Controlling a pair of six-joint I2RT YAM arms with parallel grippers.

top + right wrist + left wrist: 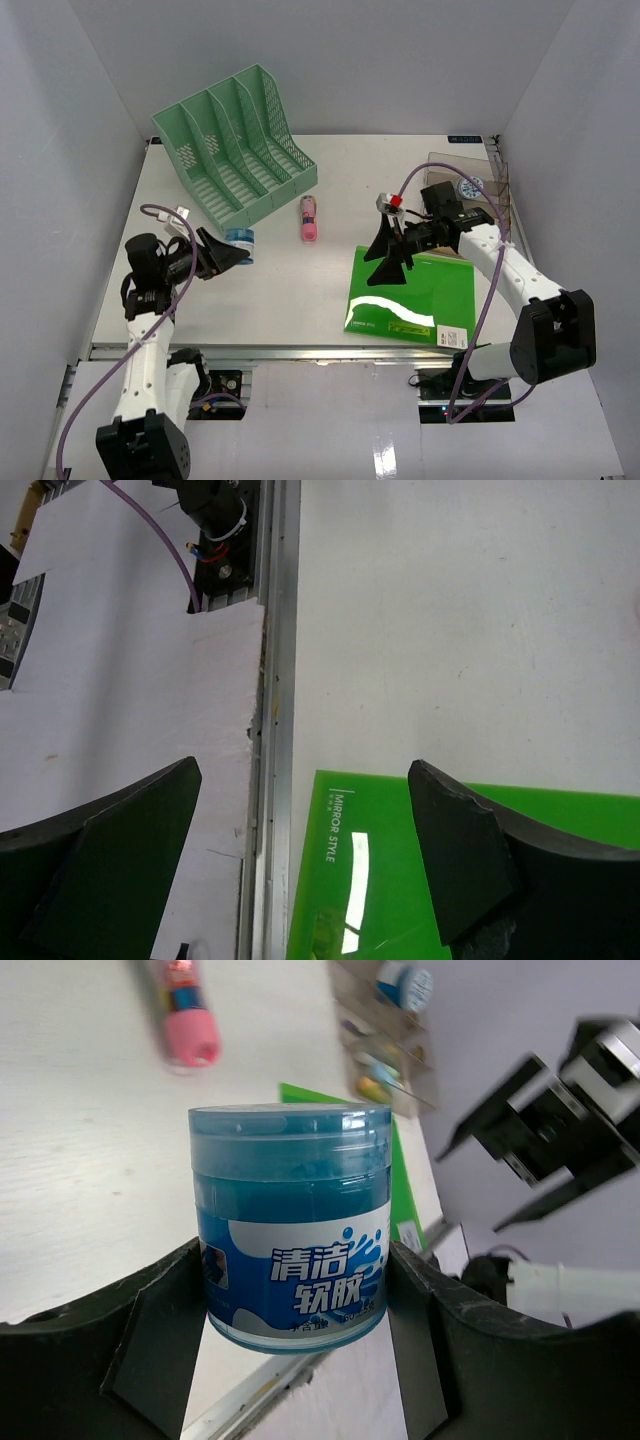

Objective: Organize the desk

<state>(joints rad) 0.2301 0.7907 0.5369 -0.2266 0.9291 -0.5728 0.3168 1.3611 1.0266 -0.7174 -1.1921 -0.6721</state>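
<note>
The desk [280, 290] is a white tabletop with a silver rail [300, 351] along its front edge. My left gripper [232, 252] is shut on a blue jar [240, 238] with a white label, held over the left middle of the desk. In the left wrist view the jar [290, 1190] sits upright between both fingers of the gripper [292, 1260]. My right gripper [386, 262] is open and empty above the left part of a green folder [410, 295]. In the right wrist view its jaws [305, 770] stand wide apart over the folder [450, 880] and the rail [275, 680].
A mint green file rack [235, 150] stands at the back left. A pink marker [309, 218] lies in the middle, also in the left wrist view [185, 1015]. A clear organizer [470, 185] with small items stands at the back right.
</note>
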